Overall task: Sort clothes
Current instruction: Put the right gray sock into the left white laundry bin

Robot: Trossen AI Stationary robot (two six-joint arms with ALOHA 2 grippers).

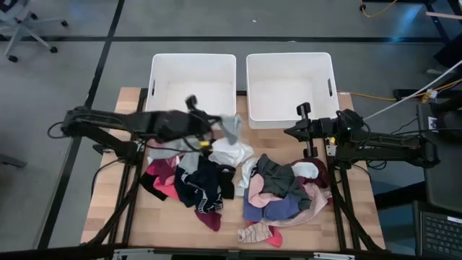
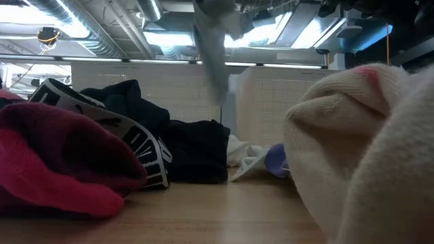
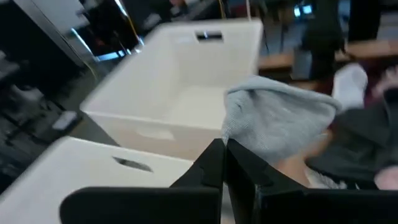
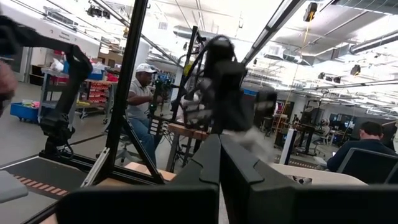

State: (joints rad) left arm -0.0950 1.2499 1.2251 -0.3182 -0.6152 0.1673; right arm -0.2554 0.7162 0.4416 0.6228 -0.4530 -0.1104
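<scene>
Wooden and pale, the slatted desk (image 1: 115,209) carries everything, with two white rectangular plastic bins (image 1: 192,81) (image 1: 291,88) standing side by side along its far edge. Below them a heap of small soft clothes (image 1: 216,180) spreads across the middle of the desk: a black and navy garment (image 1: 206,184) lies toward the left side beside pink and red pieces (image 1: 164,180), a white piece (image 1: 231,154) sits just in front of the gap between the bins, and a dark grey garment (image 1: 278,179) tops a blue and pale pink pile (image 1: 289,206) toward the right side. A pink and beige sock (image 1: 260,234) lies nearest the front edge.

From the low view, a red garment (image 2: 61,163) and a cream sock (image 2: 359,149) fill the foreground.

Reaching in from the left edge, the left arm holds its left hand (image 1: 216,124) just in front of the left bin's near right corner. Its fingers are pinched together on a light grey sock (image 3: 280,118), which hangs from the fingertips above the desk, clear of the heap, with the bin wall just beyond it.

Over at the right side, the right hand (image 4: 219,155) waits in front of the right bin's near right corner, fingers closed together and empty, well apart from the grey sock.
</scene>
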